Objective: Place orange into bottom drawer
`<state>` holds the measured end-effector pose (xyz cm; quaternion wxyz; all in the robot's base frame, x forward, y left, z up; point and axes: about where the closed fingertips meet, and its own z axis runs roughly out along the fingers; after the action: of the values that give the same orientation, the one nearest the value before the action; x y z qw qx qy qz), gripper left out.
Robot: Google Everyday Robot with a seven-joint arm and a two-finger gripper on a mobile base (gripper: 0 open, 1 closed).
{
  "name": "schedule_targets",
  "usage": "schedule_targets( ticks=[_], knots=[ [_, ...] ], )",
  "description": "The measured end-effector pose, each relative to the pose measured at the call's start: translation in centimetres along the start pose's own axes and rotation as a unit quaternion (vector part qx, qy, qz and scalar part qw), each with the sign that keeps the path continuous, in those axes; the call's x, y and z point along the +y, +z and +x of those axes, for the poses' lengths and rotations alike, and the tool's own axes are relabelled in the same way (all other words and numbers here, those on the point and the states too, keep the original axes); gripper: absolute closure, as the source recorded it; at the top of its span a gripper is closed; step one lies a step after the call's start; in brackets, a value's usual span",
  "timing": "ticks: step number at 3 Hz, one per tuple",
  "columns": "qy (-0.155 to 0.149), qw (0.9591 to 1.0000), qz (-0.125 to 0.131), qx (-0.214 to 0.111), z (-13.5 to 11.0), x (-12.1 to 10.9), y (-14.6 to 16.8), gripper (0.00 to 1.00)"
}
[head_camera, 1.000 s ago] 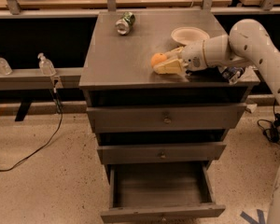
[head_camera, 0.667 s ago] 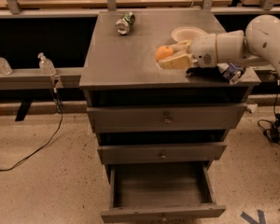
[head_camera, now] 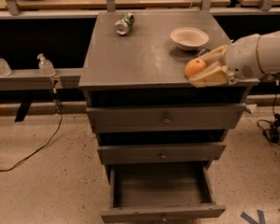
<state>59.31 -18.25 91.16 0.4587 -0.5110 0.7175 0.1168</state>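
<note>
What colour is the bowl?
The bowl is white, camera view; end effector grips the orange beside it.

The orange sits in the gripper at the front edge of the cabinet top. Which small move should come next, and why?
Probably carry it out past the front edge. The gripper is shut on the orange at the edge of the cabinet top, and the bottom drawer stands open below.

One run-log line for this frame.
phase: carry | end effector: shut on orange, over cabinet top front-right edge | bottom drawer: open, orange not yet inside
</note>
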Motion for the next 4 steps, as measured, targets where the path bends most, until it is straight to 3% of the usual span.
schedule_targets(
  ticks=[1,2,3,4],
  knots=[
    [0.030,0.9909,-0.012,0.130,7.9,4.3,-0.5,1.00],
    [0.040,0.9826,-0.040,0.177,12.2,7.5,0.8,1.00],
    [0.040,0.9826,-0.040,0.177,12.2,7.5,0.8,1.00],
    [0.054,0.9861,-0.051,0.148,14.9,7.8,2.8,1.00]
  ],
)
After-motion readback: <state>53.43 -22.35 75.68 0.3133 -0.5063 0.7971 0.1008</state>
